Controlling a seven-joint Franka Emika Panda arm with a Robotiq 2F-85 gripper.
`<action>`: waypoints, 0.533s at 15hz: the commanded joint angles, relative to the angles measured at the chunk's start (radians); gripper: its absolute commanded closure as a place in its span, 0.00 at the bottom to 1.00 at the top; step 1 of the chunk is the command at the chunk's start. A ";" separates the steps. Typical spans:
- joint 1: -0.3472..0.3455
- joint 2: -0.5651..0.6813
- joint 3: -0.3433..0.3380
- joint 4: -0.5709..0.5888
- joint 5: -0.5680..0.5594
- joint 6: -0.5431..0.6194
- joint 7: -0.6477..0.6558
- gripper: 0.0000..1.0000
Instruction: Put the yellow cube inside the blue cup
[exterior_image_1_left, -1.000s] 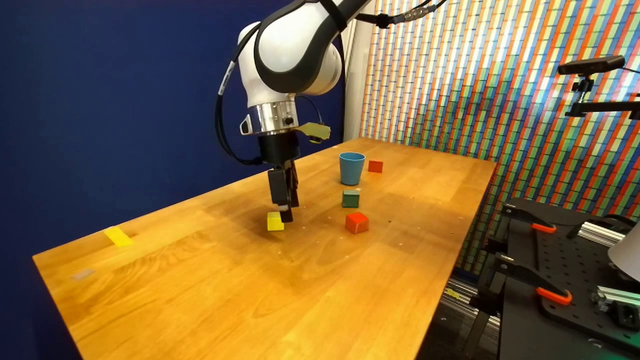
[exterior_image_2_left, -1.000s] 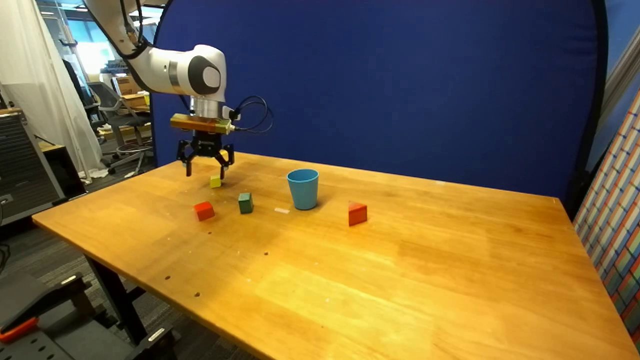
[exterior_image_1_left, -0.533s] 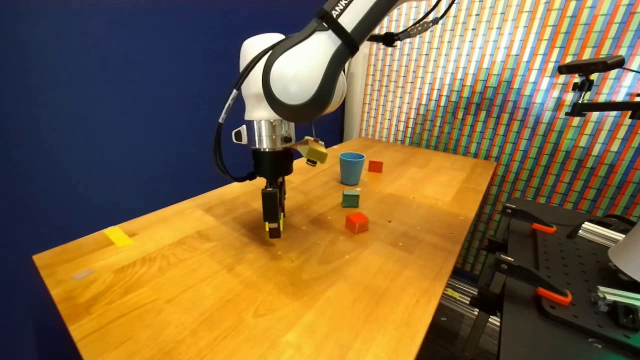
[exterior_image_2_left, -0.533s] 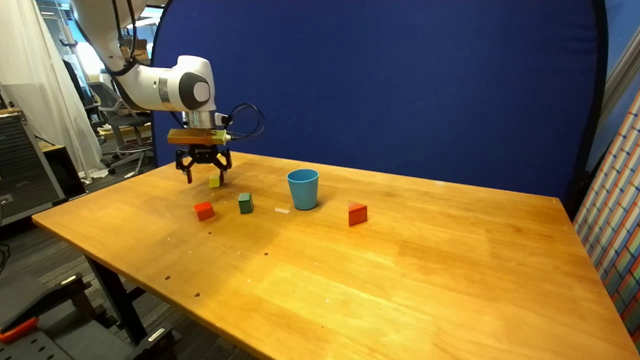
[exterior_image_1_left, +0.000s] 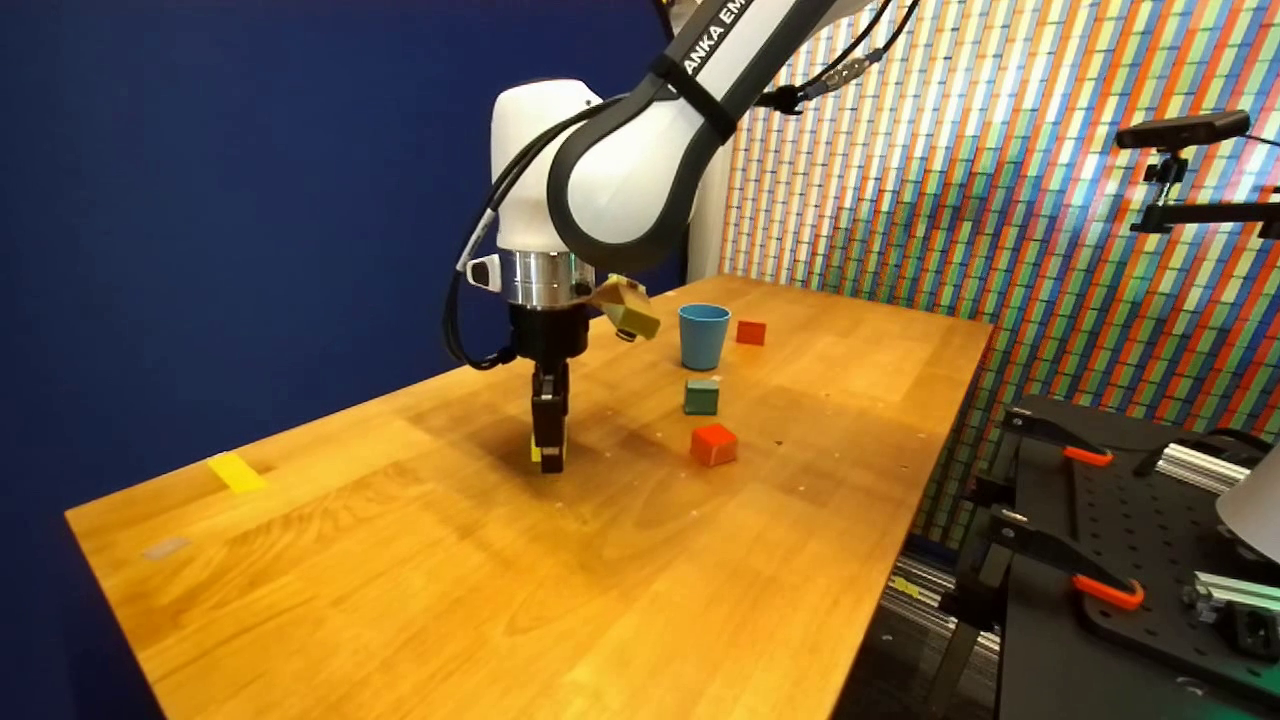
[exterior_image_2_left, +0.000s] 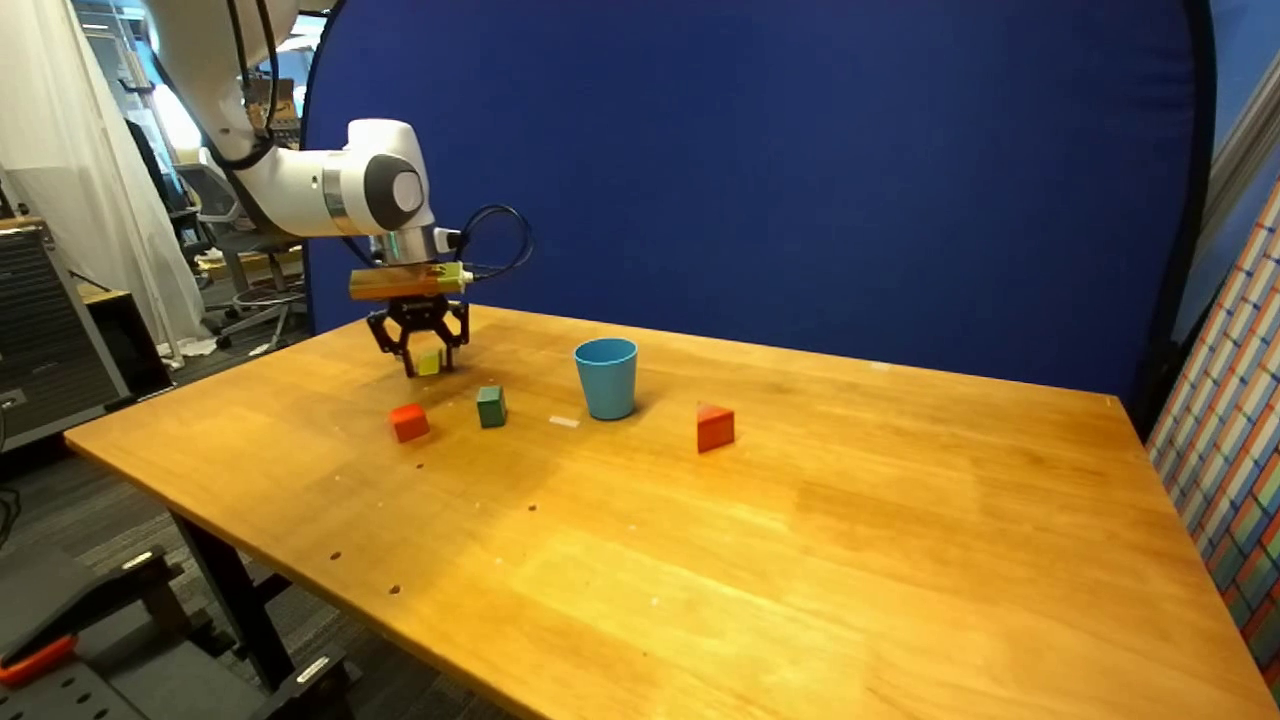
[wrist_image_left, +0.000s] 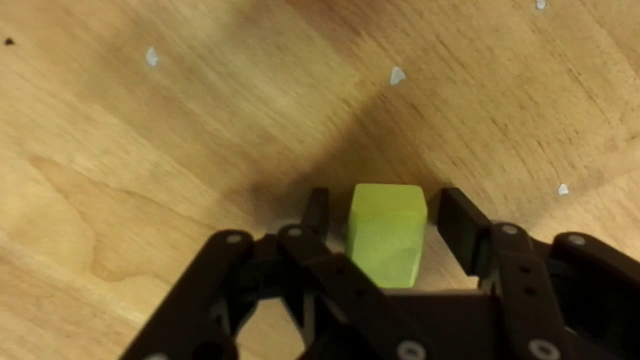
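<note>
The yellow cube (wrist_image_left: 387, 235) stands on the wooden table, between the two black fingers of my gripper (wrist_image_left: 385, 212) in the wrist view. A gap shows on each side of the cube, so the gripper is open, partly closed around it. In an exterior view the cube (exterior_image_2_left: 429, 363) shows between the fingertips (exterior_image_2_left: 429, 368). In an exterior view a finger (exterior_image_1_left: 552, 462) hides most of the cube (exterior_image_1_left: 535, 451). The light-blue cup (exterior_image_1_left: 703, 340) stands upright on the table, apart from the gripper, and also shows in an exterior view (exterior_image_2_left: 607, 380). Its inside bottom is hidden.
A green block (exterior_image_2_left: 491, 407) stands between the gripper and the cup. A red-orange cube (exterior_image_2_left: 409, 423) lies nearer the table's front edge. A red wedge-shaped block (exterior_image_2_left: 715, 428) stands beyond the cup. A flat yellow piece (exterior_image_1_left: 237, 473) lies near the table's back edge, by a blue backdrop (exterior_image_1_left: 250, 200).
My gripper has come down from above the yellow cube and turned slightly, so its fingers stand on both sides of it. The fingers have moved closer together. The cup and other blocks have not moved.
</note>
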 joint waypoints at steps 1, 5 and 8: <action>0.014 -0.030 -0.045 -0.012 -0.042 0.022 0.032 0.73; 0.002 -0.073 -0.113 -0.016 -0.070 0.021 0.074 0.87; -0.028 -0.148 -0.177 -0.019 -0.077 -0.014 0.115 0.87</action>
